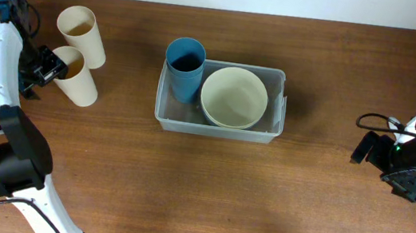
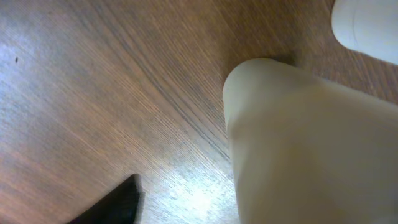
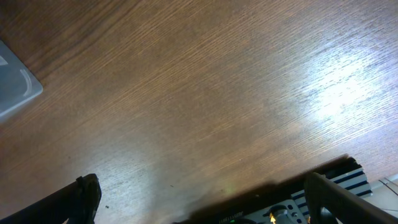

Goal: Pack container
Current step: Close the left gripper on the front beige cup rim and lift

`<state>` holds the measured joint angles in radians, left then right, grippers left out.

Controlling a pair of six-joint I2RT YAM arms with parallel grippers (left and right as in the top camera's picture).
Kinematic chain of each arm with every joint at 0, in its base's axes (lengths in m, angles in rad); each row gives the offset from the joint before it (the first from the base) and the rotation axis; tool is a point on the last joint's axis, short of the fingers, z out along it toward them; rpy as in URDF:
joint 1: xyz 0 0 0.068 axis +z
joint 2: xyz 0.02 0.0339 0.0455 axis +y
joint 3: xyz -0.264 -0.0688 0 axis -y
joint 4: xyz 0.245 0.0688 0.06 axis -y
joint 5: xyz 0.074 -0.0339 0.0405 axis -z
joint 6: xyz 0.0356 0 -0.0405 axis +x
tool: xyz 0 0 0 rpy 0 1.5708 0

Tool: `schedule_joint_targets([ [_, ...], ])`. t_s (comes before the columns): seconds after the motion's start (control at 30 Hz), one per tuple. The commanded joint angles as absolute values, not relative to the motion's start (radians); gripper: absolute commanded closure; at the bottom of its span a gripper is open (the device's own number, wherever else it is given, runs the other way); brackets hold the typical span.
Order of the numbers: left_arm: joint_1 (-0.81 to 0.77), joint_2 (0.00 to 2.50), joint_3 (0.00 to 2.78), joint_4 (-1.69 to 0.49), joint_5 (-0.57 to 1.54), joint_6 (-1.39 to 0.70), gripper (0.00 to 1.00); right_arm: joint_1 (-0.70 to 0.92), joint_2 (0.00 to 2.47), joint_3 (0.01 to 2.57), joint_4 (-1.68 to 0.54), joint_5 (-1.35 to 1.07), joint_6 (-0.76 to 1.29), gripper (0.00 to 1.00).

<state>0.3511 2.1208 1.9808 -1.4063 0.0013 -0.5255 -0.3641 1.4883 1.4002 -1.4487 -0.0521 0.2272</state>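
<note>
Overhead, clear container [image 1: 216,127] mid-table holding blue cup [image 1: 184,69] and cream bowl [image 1: 234,97], left gripper [image 1: 47,69] beside tilted cream cup [image 1: 78,77] far left, right gripper [image 1: 371,150] well right, left wrist, cream cup close, cannot tell grip, right wrist, fingers [image 3: 81,199] spread wide.

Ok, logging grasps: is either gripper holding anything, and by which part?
Right gripper: nothing, open. Left gripper meets a cream cup at its rim; whether it grips cannot be told.
</note>
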Motion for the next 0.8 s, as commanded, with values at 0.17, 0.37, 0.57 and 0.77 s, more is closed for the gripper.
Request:
schedule_joint_targets([
  [0.17, 0.356, 2.126, 1.980, -1.411, 0.027, -0.506, 0.98, -0.361, 1.479, 1.397, -1.446, -0.044, 0.221, 0.01],
  [0.37, 0.356, 2.126, 2.014, -1.467, 0.027, -0.500, 0.98, -0.361, 1.479, 1.397, -1.446, -0.044, 0.221, 0.01],
  [0.57, 0.356, 2.111, 2.124, -1.622, -0.001, -0.500, 0.98, -0.361, 1.479, 1.397, -1.446, -0.044, 0.221, 0.01],
  [0.77, 0.356, 2.016, 2.184, -1.688, 0.023, -0.436, 0.98, -0.361, 1.479, 1.397, -1.446, -0.044, 0.221, 0.01],
])
